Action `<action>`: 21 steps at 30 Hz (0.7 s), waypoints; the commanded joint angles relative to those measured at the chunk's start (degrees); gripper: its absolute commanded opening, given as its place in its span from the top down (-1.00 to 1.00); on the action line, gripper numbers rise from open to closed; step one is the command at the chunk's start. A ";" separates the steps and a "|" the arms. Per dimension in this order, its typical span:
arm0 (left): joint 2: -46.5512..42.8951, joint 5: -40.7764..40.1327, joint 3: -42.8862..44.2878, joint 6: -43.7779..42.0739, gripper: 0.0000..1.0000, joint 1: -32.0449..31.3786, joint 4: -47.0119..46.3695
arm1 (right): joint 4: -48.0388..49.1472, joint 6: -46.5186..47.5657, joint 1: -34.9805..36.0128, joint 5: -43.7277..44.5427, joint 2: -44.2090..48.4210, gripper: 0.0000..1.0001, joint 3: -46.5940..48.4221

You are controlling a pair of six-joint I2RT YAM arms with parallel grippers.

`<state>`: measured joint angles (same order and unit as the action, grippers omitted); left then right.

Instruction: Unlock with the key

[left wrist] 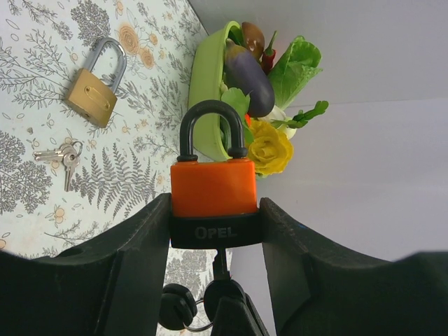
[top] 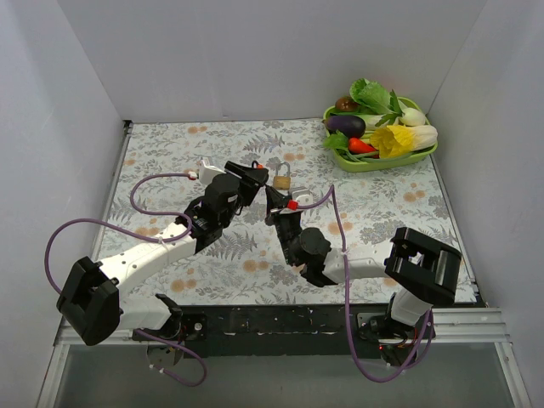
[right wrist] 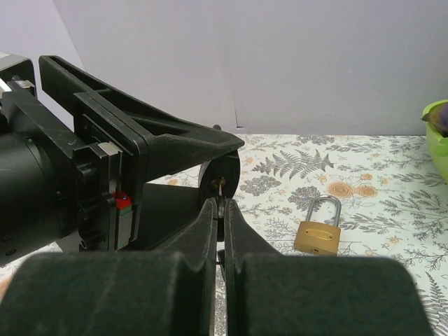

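Observation:
An orange padlock with a black base and a black shackle sits upright between my left gripper's fingers, above the table. The shackle is closed. My left gripper is shut on its sides; it also shows in the top view. A black-headed key is in the keyhole under the lock, with a second key hanging on its ring. My right gripper is shut on the key's head, just below the lock's base. In the top view my right gripper meets the left one at mid-table.
A brass padlock lies on the floral cloth just beyond the grippers, also in the wrist views. Small silver keys lie near it. A green basket of vegetables stands at the back right.

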<state>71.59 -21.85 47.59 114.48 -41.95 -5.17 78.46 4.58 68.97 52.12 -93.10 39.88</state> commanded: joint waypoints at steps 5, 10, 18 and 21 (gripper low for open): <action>-3.30 7.26 -0.39 74.40 1.00 -2.87 -0.38 | 3.11 -4.14 -0.33 -4.30 3.79 0.97 -1.02; -5.50 4.62 -3.73 76.16 1.00 -2.87 6.99 | -2.16 -12.30 -0.33 -5.62 6.44 0.97 -7.53; -5.85 3.82 -9.87 79.23 1.00 -2.87 14.31 | -9.63 -24.08 -0.06 -7.99 6.35 0.97 -11.14; -5.33 4.71 -12.86 80.72 1.00 -2.87 14.66 | -11.21 -26.28 0.11 -8.43 5.21 0.97 -11.58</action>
<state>67.40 -19.75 38.68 116.68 -43.81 3.92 67.79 -16.64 69.58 42.54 -87.59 28.29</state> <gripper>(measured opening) 0.479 0.043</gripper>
